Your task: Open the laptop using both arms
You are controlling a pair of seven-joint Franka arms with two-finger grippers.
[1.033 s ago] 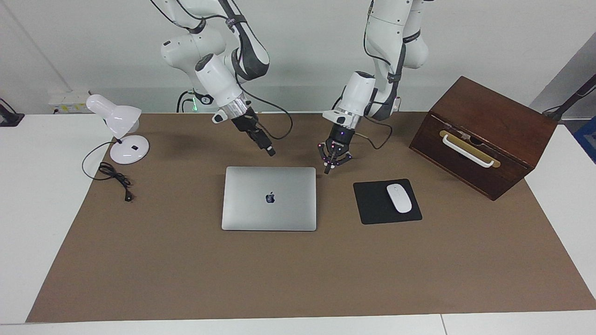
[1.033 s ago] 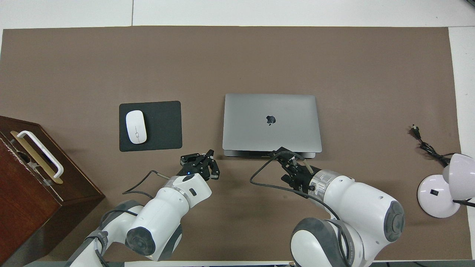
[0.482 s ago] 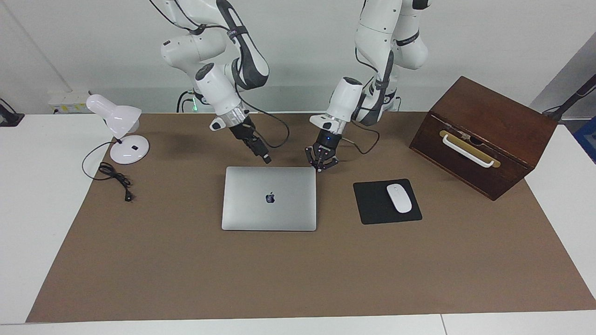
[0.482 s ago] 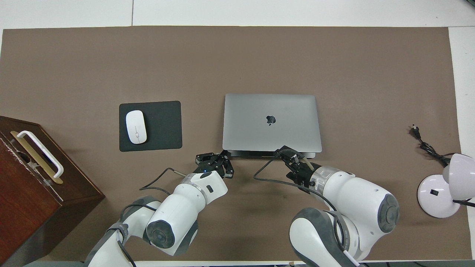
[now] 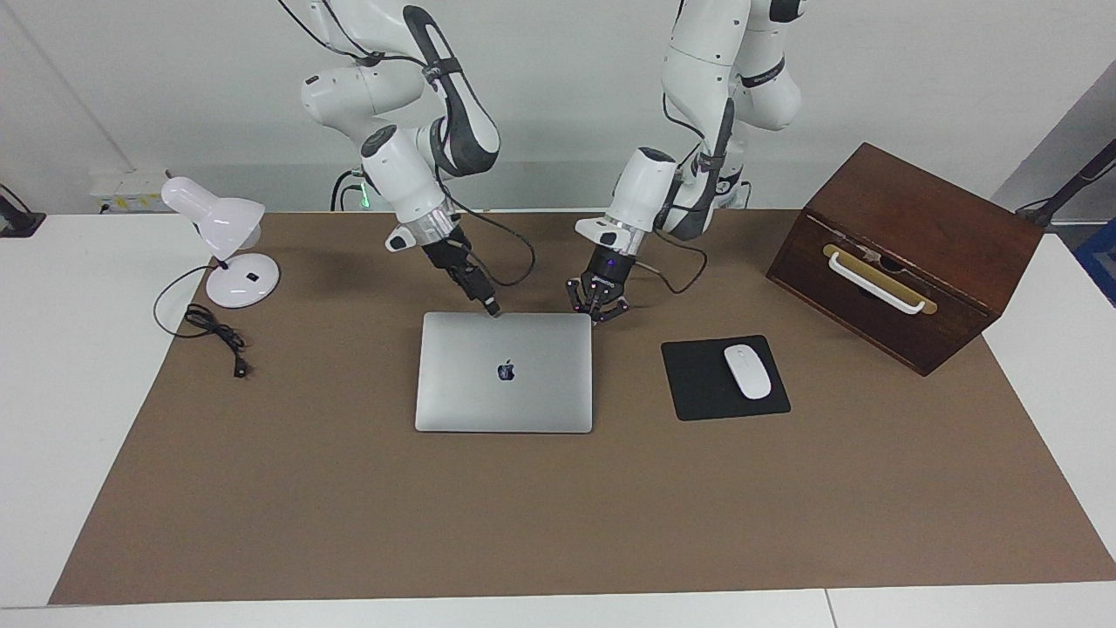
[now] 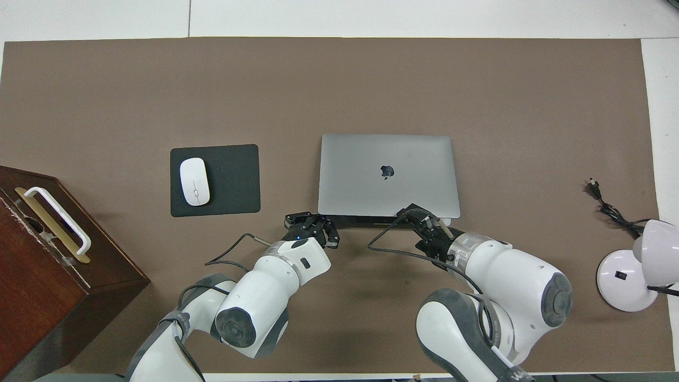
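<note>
1. The laptop (image 5: 504,372) lies shut and flat on the brown mat (image 5: 558,523) in the middle of the desk (image 5: 78,419). The black mouse pad (image 5: 697,384) with the white mouse (image 5: 747,372) sits beside it toward the left arm's end.
2. Handling guess: thin stiff metal shell, smooth lid, little to grab. The base is light enough that it may lift or slide with the lid unless one arm pins it.
3. Where to hold: the edge nearest the robots looks like the opening edge. The overhead view shows a dark seam and a lower lip there, so lift the lid at that seam and press the base down near a corner.
4. Left tool (image 5: 597,307) is at the laptop's near corner toward the mouse pad. Its fingers are spread, holding nothing.
5. Right tool (image 5: 490,307) has its tip at the near edge of the lid, toward the lamp (image 5: 218,235). Its fingers are apart; can't tell whether it actually touches.
6. The facing view shows height: both tools are low, at lid level. It hides the seam.
7. The overhead view shows the seam and lip, and the left tool (image 6: 313,233) just off the corner. The right tool (image 6: 421,220) overlaps the edge there, so contact is unreadable.
8. Risk: a tip skating across the slick lid.
</note>
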